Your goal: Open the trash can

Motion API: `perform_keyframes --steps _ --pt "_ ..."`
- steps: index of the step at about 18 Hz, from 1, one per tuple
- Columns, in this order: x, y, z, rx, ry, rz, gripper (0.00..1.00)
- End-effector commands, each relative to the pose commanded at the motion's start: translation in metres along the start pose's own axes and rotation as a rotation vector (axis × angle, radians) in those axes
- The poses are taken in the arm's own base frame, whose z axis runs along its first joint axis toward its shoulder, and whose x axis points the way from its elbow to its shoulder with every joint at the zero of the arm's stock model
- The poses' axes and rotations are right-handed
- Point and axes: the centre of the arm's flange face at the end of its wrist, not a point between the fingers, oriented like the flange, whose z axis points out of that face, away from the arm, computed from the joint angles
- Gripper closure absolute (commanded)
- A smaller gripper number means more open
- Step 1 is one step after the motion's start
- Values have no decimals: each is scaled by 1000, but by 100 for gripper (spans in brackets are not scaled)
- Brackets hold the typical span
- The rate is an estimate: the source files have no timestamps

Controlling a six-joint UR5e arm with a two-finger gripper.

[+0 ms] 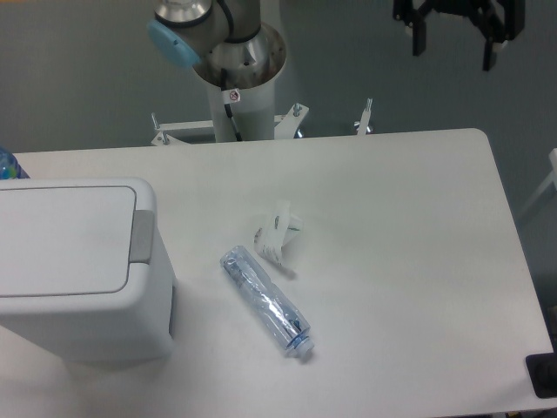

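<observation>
Gripper (454, 45) high at the top right edge of the view, above and beyond the table's far right corner; two dark fingers (419, 39) hanging downward, spread well apart, nothing between them

Trash can (83, 266) far to the lower left of the fingers, at the left edge of the white table (409, 261), well apart from the gripper; flat white lid (61, 239) down and closed, grey push tab (142, 236) on the lid's right side, the side facing toward the fingers

Crushed clear plastic bottle (265, 300) lying on its side on the table, below and left of the fingers, between them and the can, its capped end pointing toward the near edge; crumpled white scrap (278, 233) just beside the bottle's upper end, whether touching or not impossible to tell

Arm base column (237, 78) left of the fingers, behind the table's far edge, with a light blue joint cap (172, 42) at its upper left

Small dark object (542, 376) at the lower right frame edge, straight below the fingers, too cut off to identify
</observation>
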Motion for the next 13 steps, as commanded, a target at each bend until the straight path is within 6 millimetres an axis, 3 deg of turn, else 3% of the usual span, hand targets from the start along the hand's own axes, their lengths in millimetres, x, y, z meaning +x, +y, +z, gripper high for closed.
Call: perform_keyframes --steps 7,13 --pt "-3 -4 6 11 8 -39 0" --pt "5 -31 11 28 4 -160 0"
